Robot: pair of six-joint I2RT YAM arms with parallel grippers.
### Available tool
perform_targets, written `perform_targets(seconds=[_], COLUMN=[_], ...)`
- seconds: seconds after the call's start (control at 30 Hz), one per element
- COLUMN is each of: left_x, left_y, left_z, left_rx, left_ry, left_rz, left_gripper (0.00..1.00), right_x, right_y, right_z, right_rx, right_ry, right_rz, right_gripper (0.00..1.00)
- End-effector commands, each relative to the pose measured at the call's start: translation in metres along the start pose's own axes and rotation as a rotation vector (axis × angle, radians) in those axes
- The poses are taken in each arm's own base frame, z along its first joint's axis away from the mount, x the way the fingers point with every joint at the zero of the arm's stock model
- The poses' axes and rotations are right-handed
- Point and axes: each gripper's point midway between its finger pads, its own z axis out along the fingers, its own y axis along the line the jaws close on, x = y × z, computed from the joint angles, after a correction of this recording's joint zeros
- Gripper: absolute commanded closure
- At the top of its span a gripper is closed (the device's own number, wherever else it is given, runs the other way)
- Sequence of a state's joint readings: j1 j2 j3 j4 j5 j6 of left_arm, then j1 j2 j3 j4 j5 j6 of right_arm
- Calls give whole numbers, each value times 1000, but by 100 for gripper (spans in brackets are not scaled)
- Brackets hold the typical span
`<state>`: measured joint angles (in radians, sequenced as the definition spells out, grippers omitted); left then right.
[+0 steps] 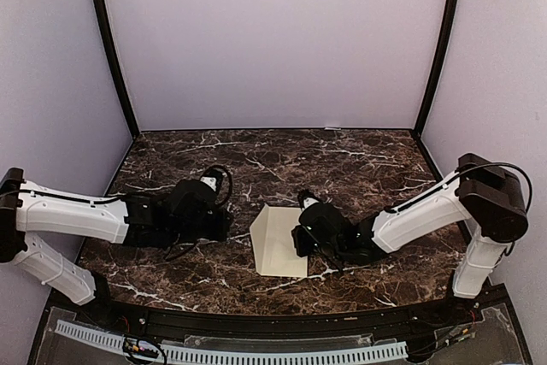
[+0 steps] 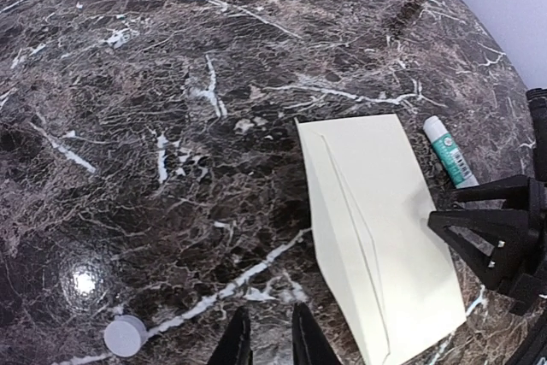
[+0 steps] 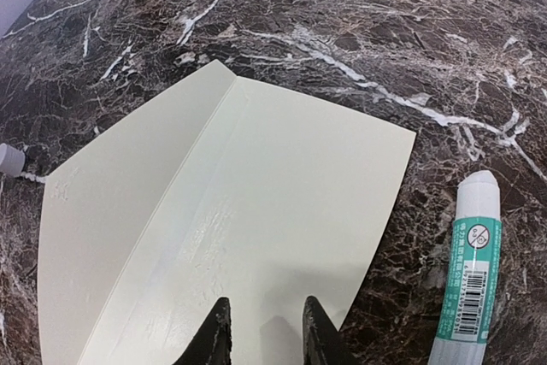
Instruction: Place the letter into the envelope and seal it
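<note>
Right claw: fingers slightly apart, gripping nothing, positioned over the right edge of the plain pale-cream rectangular paper envelope. The envelope lies flat at mid-worktop with its flap folded open. Dark marble-pattern worktop surrounds all envelope edges.

Left claw: fingers narrowly apart, gripping nothing, beside the envelope.

Nearby items:
- one white glue stick with a green label, just beside the envelope
- one small grey round cap, near the left claw

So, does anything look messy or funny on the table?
A little. The glue stick lies on its side beside the envelope, while a small grey cap sits alone past its other edge. The envelope's flap stands half raised.
</note>
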<state>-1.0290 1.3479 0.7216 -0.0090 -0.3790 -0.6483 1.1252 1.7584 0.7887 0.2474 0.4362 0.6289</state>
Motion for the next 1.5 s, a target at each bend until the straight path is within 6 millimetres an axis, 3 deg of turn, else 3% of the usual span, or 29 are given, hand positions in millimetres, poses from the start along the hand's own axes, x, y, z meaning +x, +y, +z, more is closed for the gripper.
perform_targets(seconds=[0.0, 0.2, 0.4, 0.77, 1.47], left_x=[6, 21, 30, 28, 54], left_y=[11, 12, 6, -27, -66], left_z=[7, 37, 58, 70, 98], left_rx=[8, 10, 17, 155, 249], left_ry=[28, 88, 126, 141, 222], left_rz=[27, 29, 35, 41, 111], left_gripper=[83, 86, 88, 90, 90], right_x=[11, 22, 31, 43, 53], right_y=[3, 4, 2, -5, -4], right_z=[4, 10, 14, 18, 20], right_rx=[-24, -39, -32, -16, -5], right_ry=[8, 29, 47, 71, 96], right_rz=[-11, -26, -29, -28, -12], right_gripper=[76, 79, 91, 95, 97])
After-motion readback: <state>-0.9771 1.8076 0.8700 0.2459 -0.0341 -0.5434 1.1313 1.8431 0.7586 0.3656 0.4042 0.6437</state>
